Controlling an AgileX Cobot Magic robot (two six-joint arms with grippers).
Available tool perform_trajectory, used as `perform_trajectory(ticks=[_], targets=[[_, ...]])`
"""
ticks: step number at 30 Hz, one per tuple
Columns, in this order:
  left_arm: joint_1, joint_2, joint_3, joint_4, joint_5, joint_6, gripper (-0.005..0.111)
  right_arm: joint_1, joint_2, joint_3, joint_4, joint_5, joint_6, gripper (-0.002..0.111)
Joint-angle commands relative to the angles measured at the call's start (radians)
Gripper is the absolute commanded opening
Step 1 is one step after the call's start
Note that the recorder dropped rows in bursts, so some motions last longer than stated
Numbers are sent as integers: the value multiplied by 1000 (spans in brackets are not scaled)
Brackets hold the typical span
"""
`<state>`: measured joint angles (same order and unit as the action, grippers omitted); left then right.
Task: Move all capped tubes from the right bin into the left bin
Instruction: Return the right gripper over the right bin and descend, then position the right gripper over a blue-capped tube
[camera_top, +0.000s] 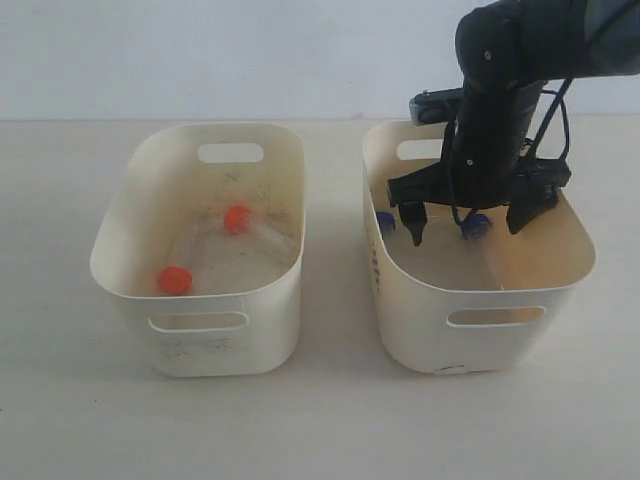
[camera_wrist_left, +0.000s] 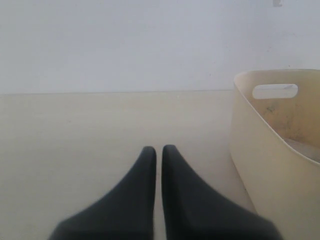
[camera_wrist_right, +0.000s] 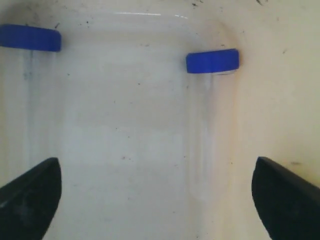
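Pale tabletop (camera_top: 320, 420) under a blank white wall (camera_top: 200, 50) carries both bins. Your target is the blue-capped tube (camera_wrist_right: 210, 64), lying flat on the floor of the right bin (camera_top: 500, 340), just ahead of the right gripper (camera_wrist_right: 156, 161) and between its two fingers, though nearer one of them. Its long axis runs forward from the fingertips, crosswise to the line on which they close, so I judge a squeeze would take the clear body side-on. A second blue-capped tube (camera_wrist_right: 30, 38) lies roughly parallel, out by the other finger. That gripper is spread wide with nothing between its fingers. Two orange-capped tubes (camera_top: 237, 218) lie in the left bin (camera_top: 200, 345). Your left gripper (camera_wrist_left: 158, 148), fingers together and empty, hangs well apart beyond that bin, so the right arm is the nearer one.
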<state>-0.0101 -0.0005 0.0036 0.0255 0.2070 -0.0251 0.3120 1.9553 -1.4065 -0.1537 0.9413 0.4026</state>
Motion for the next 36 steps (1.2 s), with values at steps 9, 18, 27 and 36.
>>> perform_trajectory(ticks=[9,18,27,36], targets=[[0,0,-4,-6,-4,-10,4,-1,-3,0,-9,6,2,105],[0,0,-4,-6,-4,-10,4,-1,-20,0,-9,14,-2,105],[0,0,-4,-6,-4,-10,4,9,-69,0,-5,32,15,105],[0,0,-4,-6,-4,-10,4,49,-67,0,-38,9,35,105]])
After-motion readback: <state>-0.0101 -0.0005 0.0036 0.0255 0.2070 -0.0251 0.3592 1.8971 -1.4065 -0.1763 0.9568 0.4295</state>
